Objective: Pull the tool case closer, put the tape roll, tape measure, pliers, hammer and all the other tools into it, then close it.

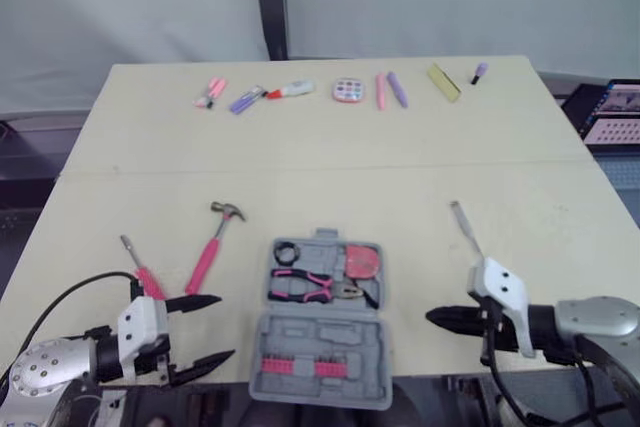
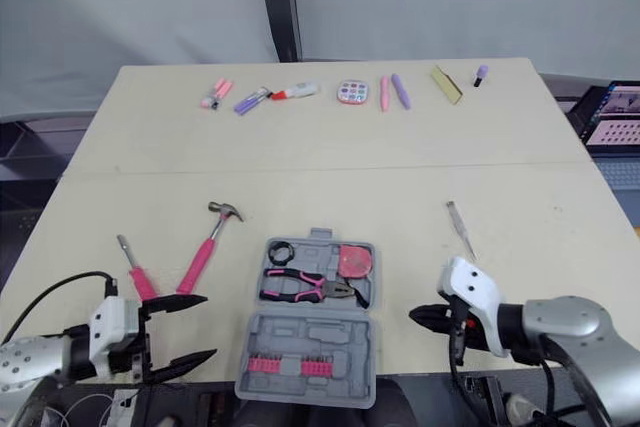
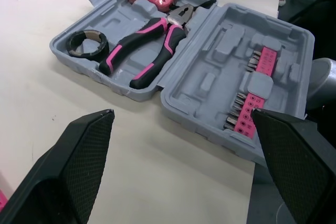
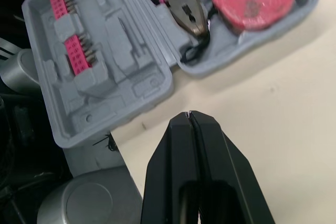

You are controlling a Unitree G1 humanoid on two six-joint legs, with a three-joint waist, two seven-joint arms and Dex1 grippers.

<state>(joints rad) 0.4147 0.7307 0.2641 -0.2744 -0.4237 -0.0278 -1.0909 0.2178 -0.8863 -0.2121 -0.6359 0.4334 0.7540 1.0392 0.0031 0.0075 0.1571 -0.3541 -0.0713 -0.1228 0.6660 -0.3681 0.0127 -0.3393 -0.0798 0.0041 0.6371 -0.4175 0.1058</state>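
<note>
The tool case (image 1: 320, 339) lies open at the table's near edge, its lid half overhanging, with the pliers (image 1: 305, 287) inside; the hammer (image 1: 210, 252) lies on the table to its left. The left gripper (image 1: 226, 327) is spread and empty, and the right gripper (image 1: 432, 318) is pinched together on nothing. Any push on that overhanging lid could tip the case off the table.

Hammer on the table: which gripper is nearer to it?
Left. The left gripper is close to the hammer, by its handle; the right gripper is beyond the tool case.
</note>
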